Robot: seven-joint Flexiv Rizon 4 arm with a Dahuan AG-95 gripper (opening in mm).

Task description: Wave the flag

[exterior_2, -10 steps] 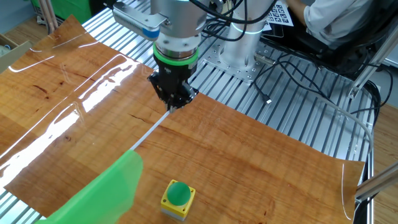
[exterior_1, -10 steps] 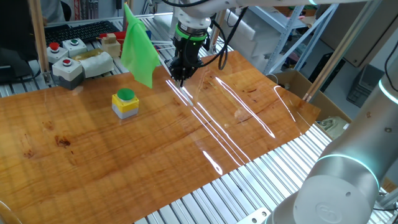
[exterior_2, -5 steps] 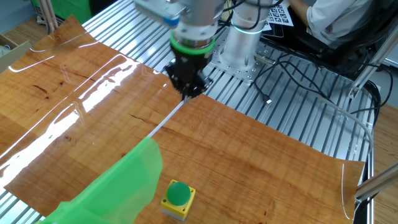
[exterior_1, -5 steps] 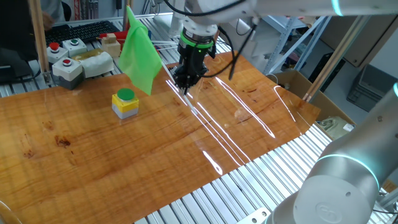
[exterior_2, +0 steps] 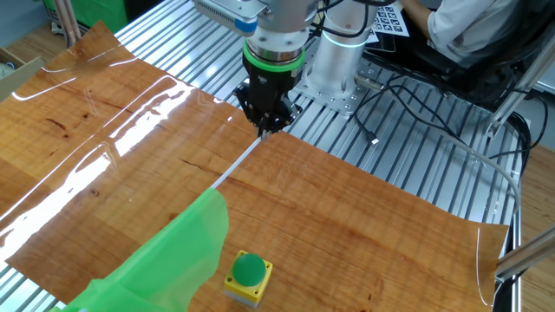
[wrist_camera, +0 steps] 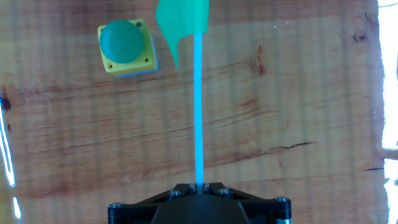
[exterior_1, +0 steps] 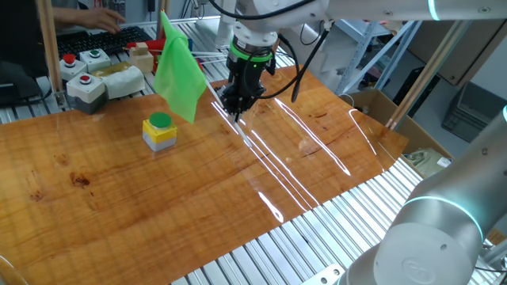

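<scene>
the bright green thin fabric flag (exterior_1: 179, 70) on its long white stick, judged light and floppy, is held at the stick's bare end by the black pincer (exterior_2: 265, 127), clamped shut there.

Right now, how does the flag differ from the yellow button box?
The flag is held off the table by its white stick in the shut tool; the button box sits on the wood untouched. The flag is a thin, limp sheet and much bigger; the box is small and blocky. Both show green.
</scene>
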